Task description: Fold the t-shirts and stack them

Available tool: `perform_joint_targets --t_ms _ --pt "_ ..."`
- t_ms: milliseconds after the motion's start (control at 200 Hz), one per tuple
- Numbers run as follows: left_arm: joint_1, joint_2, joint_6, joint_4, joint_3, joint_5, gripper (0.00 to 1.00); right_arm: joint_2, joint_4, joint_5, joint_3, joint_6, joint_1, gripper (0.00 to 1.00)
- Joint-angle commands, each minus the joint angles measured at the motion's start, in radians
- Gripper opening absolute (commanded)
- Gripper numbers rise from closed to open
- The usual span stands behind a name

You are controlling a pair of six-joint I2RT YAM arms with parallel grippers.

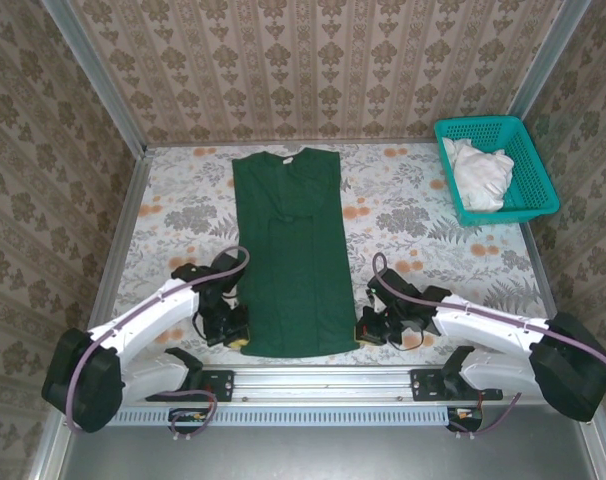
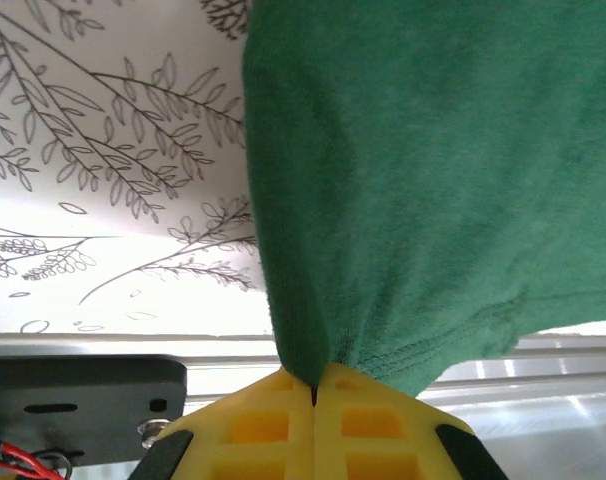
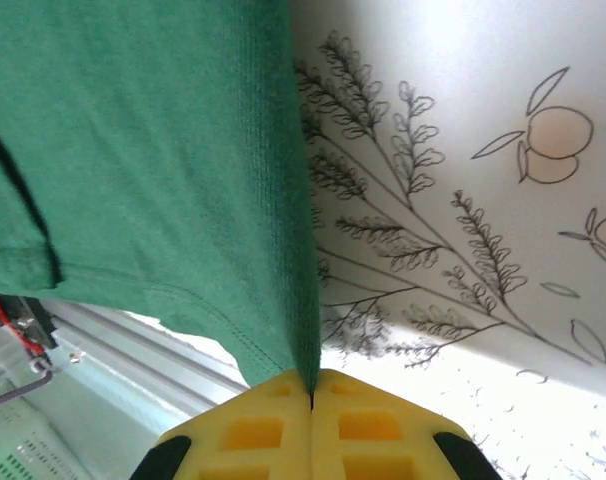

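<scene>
One dark green t-shirt [image 1: 288, 250] lies flat on the flower-patterned bench [image 1: 423, 215], laid out as a long narrow strip. Its collar is at the far end, and its hem is at the near edge, just ahead of the arms' mounting rail [image 1: 323, 378]. Two pincers work on it, one at each near corner. The left pincer [image 1: 235, 338] sits at the strip's near left corner. In the left wrist view, this pincer [image 2: 313, 395] has its two yellow fingers [image 2: 253, 425] pressed together, with the stitched hem of the t-shirt [image 2: 433, 180] pinched in the seam between them, so the cloth gathers into a point there. The right pincer [image 1: 364, 330] sits at the near right corner. In the right wrist view, this pincer [image 3: 312, 395] is likewise clenched on the folded edge of the t-shirt [image 3: 143, 150], and the fabric rises from the closed fingers [image 3: 373, 430]. One teal mesh basket [image 1: 538, 190] stands at the far right corner of the bench, well apart from the t-shirt. It holds a crumpled heap of white cloth [image 1: 480, 175]; I cannot tell how many pieces make up the heap.
</scene>
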Motion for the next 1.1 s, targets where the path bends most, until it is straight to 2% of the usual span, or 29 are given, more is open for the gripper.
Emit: perform_joint_targets --t_ms 0,140,395,565,770,930,1095 --pt "0.029 0.055 0.039 -0.019 0.11 0.056 0.0 0.007 -0.073 -0.028 0.101 -0.026 -0.069 0.0" --pt "0.105 0.189 0.092 -0.007 0.29 0.065 0.0 0.122 -0.08 -0.059 0.251 -0.096 -0.211 0.0" --pt "0.252 0.502 0.183 0.009 0.643 0.078 0.0 0.495 -0.082 -0.093 0.609 -0.151 -0.389 0.0" --pt "0.351 0.664 0.192 0.047 0.768 0.1 0.0 0.731 -0.123 -0.119 0.854 -0.148 -0.429 0.0" --pt "0.416 0.834 0.217 0.049 0.928 0.121 0.0 0.939 -0.24 -0.116 1.106 -0.158 -0.446 0.0" --pt "0.456 0.921 0.227 0.048 1.0 0.129 0.0 1.022 -0.288 -0.1 1.19 -0.15 -0.47 0.0" --pt "0.467 0.974 0.224 0.047 1.049 0.14 0.0 1.078 -0.258 -0.14 1.213 -0.101 -0.492 0.0"
